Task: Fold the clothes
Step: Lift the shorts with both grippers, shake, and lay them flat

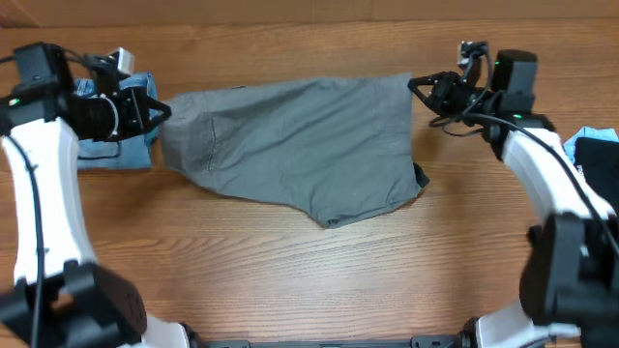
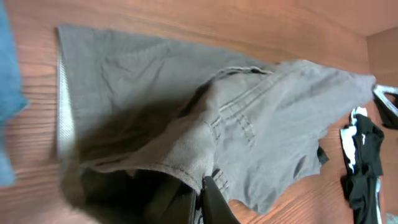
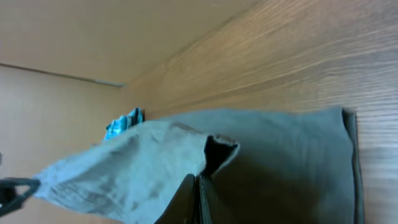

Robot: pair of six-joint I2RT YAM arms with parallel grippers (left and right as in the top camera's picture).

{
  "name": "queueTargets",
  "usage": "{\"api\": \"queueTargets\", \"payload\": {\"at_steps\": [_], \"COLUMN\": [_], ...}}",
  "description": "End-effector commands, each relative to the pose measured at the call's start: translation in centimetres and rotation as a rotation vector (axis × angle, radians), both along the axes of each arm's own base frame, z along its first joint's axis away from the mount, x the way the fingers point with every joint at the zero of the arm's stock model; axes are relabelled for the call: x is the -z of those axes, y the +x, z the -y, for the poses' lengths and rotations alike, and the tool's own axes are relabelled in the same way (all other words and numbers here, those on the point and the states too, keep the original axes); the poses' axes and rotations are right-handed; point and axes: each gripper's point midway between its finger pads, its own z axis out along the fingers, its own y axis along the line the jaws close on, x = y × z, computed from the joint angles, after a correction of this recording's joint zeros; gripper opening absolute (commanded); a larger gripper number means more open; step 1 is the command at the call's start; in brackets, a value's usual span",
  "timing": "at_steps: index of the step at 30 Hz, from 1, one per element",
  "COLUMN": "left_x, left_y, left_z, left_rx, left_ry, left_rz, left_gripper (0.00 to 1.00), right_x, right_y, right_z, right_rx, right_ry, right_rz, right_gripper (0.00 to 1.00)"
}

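Pinching opposite edges, left tool (image 1: 162, 111) and right tool (image 1: 417, 87) clench soft, creased grey shorts (image 1: 300, 145) over grained wooden table (image 1: 290, 275).

I treat the grey shorts (image 1: 300, 145) as the object I am handling. They span the middle of the surface (image 1: 290, 280) from the left claw (image 1: 162, 111) to the right claw (image 1: 418, 87), each clamped on an edge. A blue garment (image 1: 121, 150) lies under the left claw, just beside the shorts. A light-blue pile (image 1: 595, 145) sits at the right edge. In front of the shorts the wood is bare; behind them only a narrow strip is.
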Motion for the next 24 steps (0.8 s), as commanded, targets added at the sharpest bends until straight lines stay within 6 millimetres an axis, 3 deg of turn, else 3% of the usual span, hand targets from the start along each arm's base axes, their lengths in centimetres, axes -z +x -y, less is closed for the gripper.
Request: {"api": "queueTargets", "payload": {"at_steps": [1,6,12,19,24], "left_x": [-7.1,-7.5,-5.7,-4.1,-3.8], "left_y": [-2.8,-7.0,-10.9,-14.2,-15.5], "left_z": [-0.7,-0.5,0.6,0.4,0.7], "left_rx": [-0.024,-0.077,-0.170,-0.188,-0.174], "left_ry": [0.141,0.189,0.093,0.129,0.129], "left_rz": [0.167,0.075,-0.162,-0.326,-0.380], "left_gripper": [0.04,0.04,0.05,0.06,0.06], "right_x": [-7.1,-10.5,-11.7,-9.1,-7.3], "right_y": [-2.5,-8.7,-15.8,-22.5,-25.4], "right_z": [1.5,2.5,2.9,4.2,4.4], "right_rx": [0.071,0.127,0.151,0.207,0.197], "right_ry": [-0.107,-0.203,-0.273,-0.357,-0.378], "right_rz": [0.133,0.107,0.042,-0.162,-0.297], "right_gripper": [0.04,0.04,0.04,0.04,0.04]}}
